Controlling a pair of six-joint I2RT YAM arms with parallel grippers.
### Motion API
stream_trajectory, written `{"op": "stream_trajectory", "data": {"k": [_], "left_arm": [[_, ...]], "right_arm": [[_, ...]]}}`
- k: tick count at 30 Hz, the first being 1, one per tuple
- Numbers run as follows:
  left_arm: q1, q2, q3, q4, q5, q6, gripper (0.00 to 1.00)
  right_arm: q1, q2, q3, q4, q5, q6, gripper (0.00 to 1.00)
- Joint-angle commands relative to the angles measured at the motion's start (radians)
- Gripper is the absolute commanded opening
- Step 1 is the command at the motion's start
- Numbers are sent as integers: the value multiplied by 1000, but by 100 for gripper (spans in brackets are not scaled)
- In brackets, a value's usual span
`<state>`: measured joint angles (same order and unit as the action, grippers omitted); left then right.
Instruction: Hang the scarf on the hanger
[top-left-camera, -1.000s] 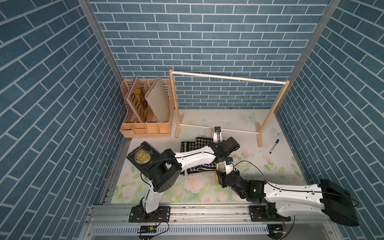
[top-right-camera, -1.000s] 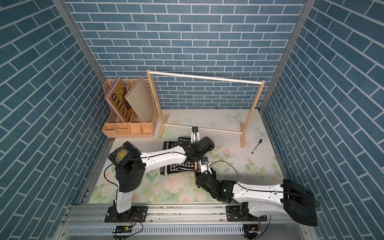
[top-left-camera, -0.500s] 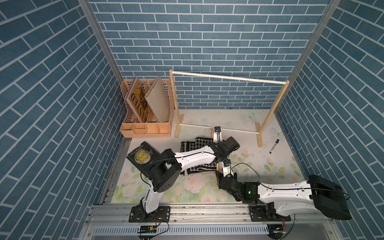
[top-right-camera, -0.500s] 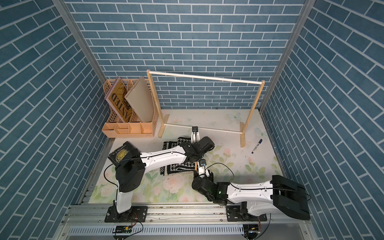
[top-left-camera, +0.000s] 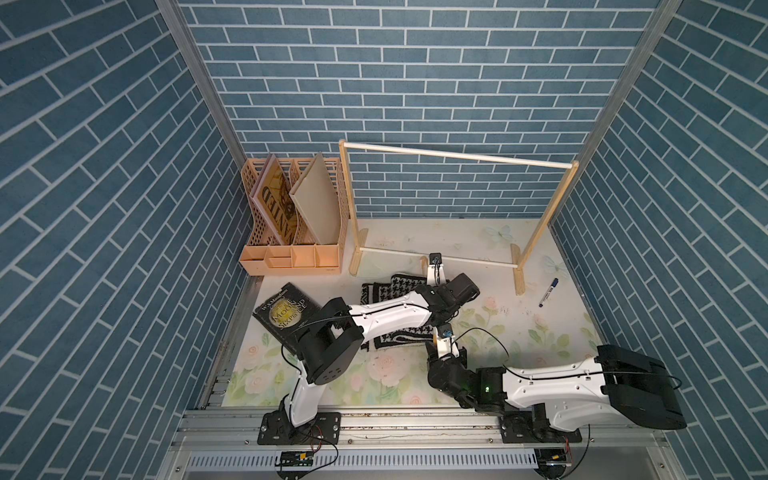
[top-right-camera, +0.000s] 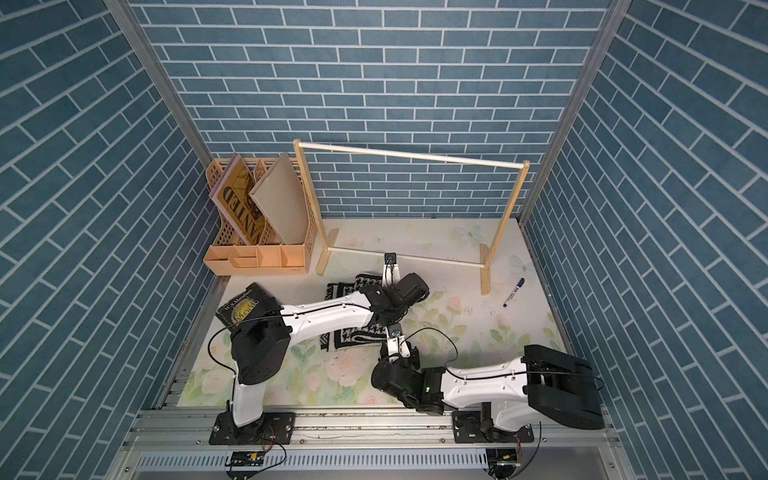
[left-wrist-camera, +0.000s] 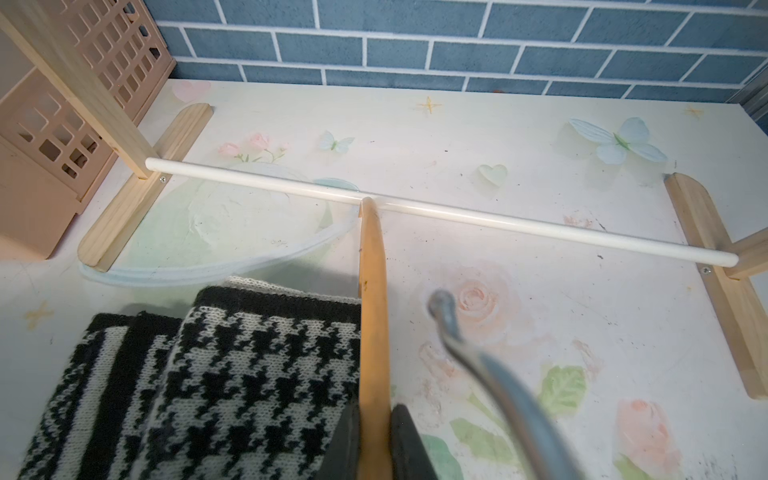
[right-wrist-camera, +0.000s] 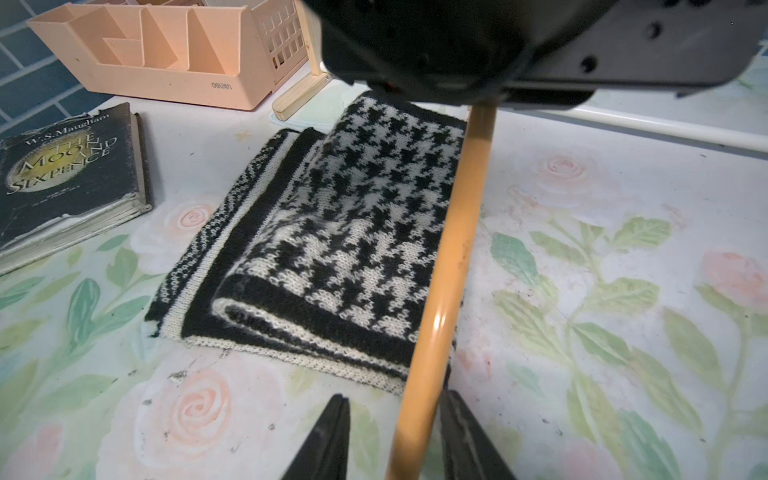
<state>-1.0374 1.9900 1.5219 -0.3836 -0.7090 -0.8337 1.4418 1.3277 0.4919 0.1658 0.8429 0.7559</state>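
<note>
L gripper (left-wrist-camera: 376, 419) clamped on hanger (left-wrist-camera: 372, 291), wood arm nr hook (left-wrist-camera: 465, 353). R gripper (right-wrist-camera: 395, 405) jaws part-open astride hanger's other arm, not pinching yet. Scarf (right-wrist-camera: 357, 216) folded flat on floral tabletop (right-wrist-camera: 602, 187), hanger along its edge. Knit looks soft, light, floppy; take a folded edge, expect layers to slide. Room: bare on hook side; book (right-wrist-camera: 62, 174) near scarf, rack rail (left-wrist-camera: 457, 214) close at hanger tip
</note>
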Motion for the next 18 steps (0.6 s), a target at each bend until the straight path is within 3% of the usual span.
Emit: {"op": "stream_trajectory", "data": {"k": [1,8,13,18], "left_arm": [[-6,17,5,-6,37,0,0],[-5,16,2,-5,41,1,0],[-6,16,1,-5,42,0,0],[-4,16,3,-3,43,-2,0]], "right_arm": [[5,19,29,-5,67,22,38],[5,58,32,0,85,43,37],[5,66,26,5,99,52,27],[5,80,20,22,99,51,24]]}}
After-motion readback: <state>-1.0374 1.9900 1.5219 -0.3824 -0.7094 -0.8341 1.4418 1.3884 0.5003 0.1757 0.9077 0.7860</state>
